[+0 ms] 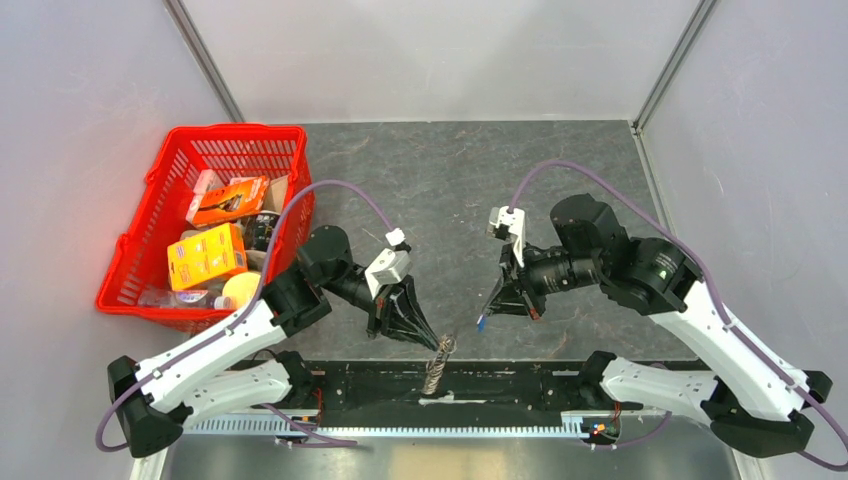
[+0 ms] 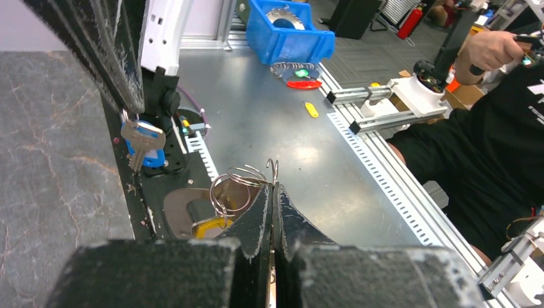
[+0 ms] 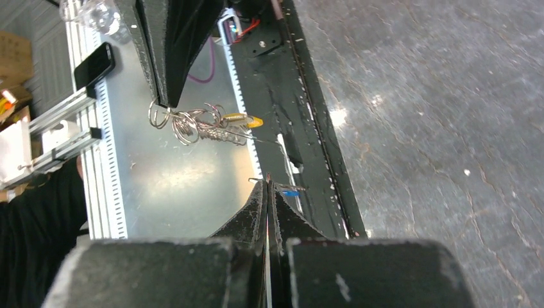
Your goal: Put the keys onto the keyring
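My left gripper (image 1: 437,343) is shut on the keyring (image 1: 441,350), a cluster of grey wire loops with a silver chain (image 1: 433,377) dangling over the table's near edge. In the left wrist view the fingertips (image 2: 264,196) pinch the loops (image 2: 236,185), and a yellow-gold key (image 2: 210,225) hangs under them. My right gripper (image 1: 489,316) is shut on the blue-headed key (image 1: 481,323), a short way right of the keyring. That key shows in the left wrist view (image 2: 144,140). The right wrist view shows its own gripper (image 3: 268,185), the blue head (image 3: 290,192), the keyring (image 3: 185,126) and the yellow key (image 3: 242,119).
A red basket (image 1: 148,186) with orange and yellow boxes stands at the left of the grey table. A black base strip (image 1: 520,385) and a slotted metal rail (image 1: 400,428) run along the near edge. A person in black (image 2: 487,160) sits beyond the rail.
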